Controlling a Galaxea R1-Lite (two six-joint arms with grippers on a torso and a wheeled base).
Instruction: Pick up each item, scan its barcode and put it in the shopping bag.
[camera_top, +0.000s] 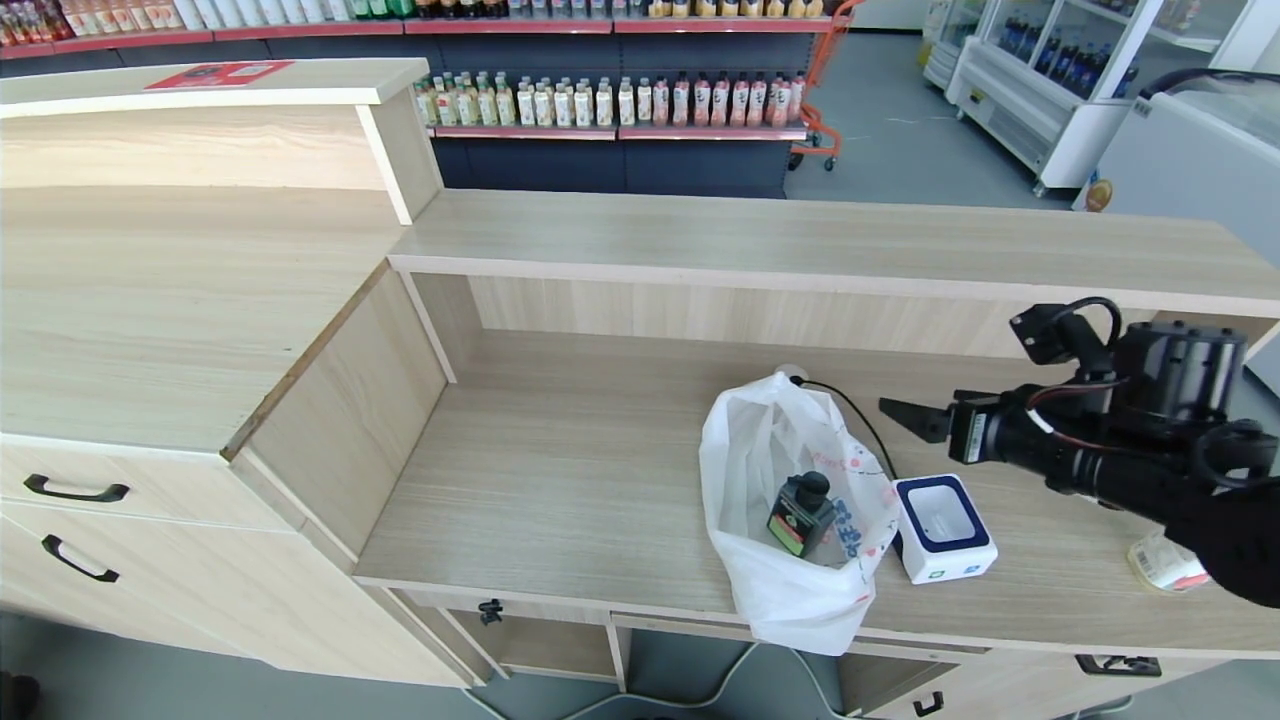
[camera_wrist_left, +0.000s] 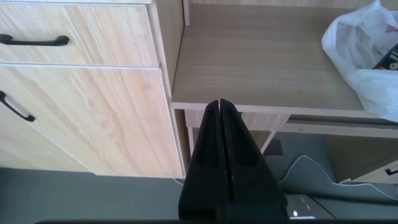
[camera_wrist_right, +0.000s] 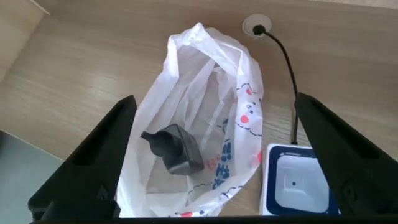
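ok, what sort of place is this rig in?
Most likely a small shop's checkout: shelves of bottled drinks behind the wooden counter, glass-fronted chillers off to the right, and a barcode scanner beside a shopping bag.

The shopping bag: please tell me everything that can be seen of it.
The shopping bag is thin, white, half-transparent plastic, crumpled, with red and blue print on the side toward the scanner. It lies on the wooden counter with its mouth open upward, and its lower end hangs over the counter's front edge. A dark bottle with a black cap lies inside. The scanner stands right beside the bag and seems to touch it.
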